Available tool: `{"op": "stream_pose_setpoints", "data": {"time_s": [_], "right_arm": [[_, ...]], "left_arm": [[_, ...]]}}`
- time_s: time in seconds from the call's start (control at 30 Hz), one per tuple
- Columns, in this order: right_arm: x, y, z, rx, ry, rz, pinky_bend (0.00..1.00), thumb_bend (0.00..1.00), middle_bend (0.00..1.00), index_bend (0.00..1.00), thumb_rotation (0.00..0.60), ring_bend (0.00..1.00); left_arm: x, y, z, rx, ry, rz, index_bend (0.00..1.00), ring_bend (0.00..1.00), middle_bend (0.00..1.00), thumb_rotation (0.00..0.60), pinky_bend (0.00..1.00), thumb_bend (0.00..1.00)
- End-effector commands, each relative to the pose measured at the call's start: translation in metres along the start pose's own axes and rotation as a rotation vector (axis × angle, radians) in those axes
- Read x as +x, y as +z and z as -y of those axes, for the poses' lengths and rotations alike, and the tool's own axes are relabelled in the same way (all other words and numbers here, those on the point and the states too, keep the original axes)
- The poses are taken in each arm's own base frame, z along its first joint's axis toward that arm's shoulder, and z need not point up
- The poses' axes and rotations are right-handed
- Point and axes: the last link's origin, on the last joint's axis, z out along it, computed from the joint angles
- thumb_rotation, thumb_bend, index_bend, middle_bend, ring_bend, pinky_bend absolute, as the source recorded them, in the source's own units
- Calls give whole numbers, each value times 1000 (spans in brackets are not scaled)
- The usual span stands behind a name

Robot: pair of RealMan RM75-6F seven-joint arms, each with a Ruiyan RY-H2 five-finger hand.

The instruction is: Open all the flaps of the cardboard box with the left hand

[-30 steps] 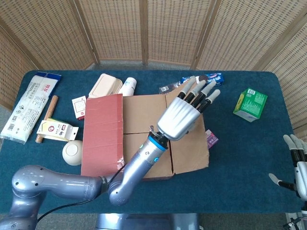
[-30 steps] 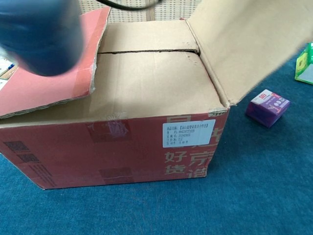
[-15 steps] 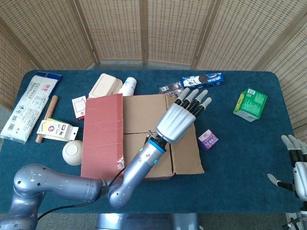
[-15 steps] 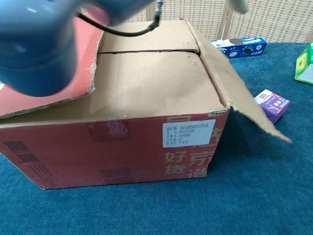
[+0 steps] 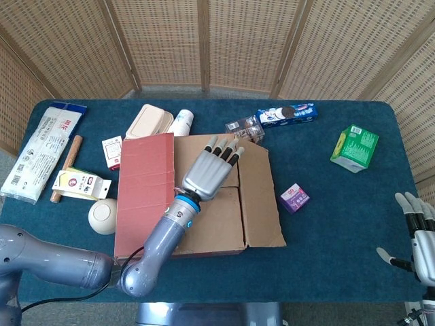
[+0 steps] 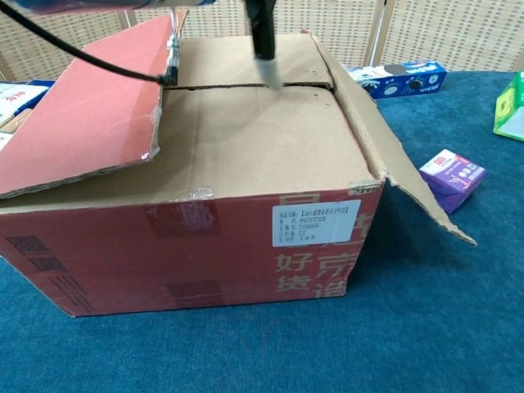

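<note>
Head view: the cardboard box (image 5: 204, 197) sits mid-table on the blue cloth, nearer the near edge than the far one; its long axis runs left to right, top facing up.
Chest view: the red printed near wall (image 6: 188, 254) faces me; the white label (image 6: 315, 223) sits on its right part.
Left flap: the red flap (image 5: 144, 187) is still folded in over the left part of the top and lies nearly flat; in the chest view it hangs raised over the left side.
Right flap: the brown flap (image 6: 405, 176) slopes outward and down on the right.
Inner flaps: the far one (image 6: 246, 61) and the near one (image 6: 254, 135) lie closed, meeting along a left-right seam; by my judgement these two and the red flap are what remains.
My left hand (image 5: 209, 170): it hovers over the far inner flap, fingers spread and straight, fingertips pointing far-right; it holds nothing; one fingertip (image 6: 268, 70) shows close to the seam, contact uncertain.
My right hand (image 5: 420, 234): raised at the right edge, fingers apart, nothing in it.
Handling: I judge the board light, stiff and a little springy, with a dry surface that gives grip; it creases if bent off its fold.
Where to take hold: the free seam edge, hooked from beneath and lifted toward the hinge.
Nearby: a purple pack (image 5: 294, 197) lies just right of the right flap.
</note>
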Motion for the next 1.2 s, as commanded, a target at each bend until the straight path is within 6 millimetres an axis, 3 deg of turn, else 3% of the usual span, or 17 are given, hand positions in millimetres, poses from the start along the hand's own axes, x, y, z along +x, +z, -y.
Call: {"op": "stream_pose_setpoints", "data": {"time_s": [0.03, 0.73, 1.2], "right_arm": [[1, 0, -1, -2, 2, -2, 0, 0, 0, 0, 600, 0], [1, -1, 1, 6, 14, 2, 0, 0, 0, 0, 600, 0], [3, -3, 4, 23, 28, 5, 0, 0, 0, 0, 600, 0]], "left_arm": [[-5, -4, 2, 16, 51, 42, 0, 0, 0, 600, 69, 83], [-6, -31, 58, 168, 205, 121, 0, 0, 0, 600, 59, 84], [21, -80, 125, 307, 215, 87, 0, 0, 0, 600, 55, 84]]}}
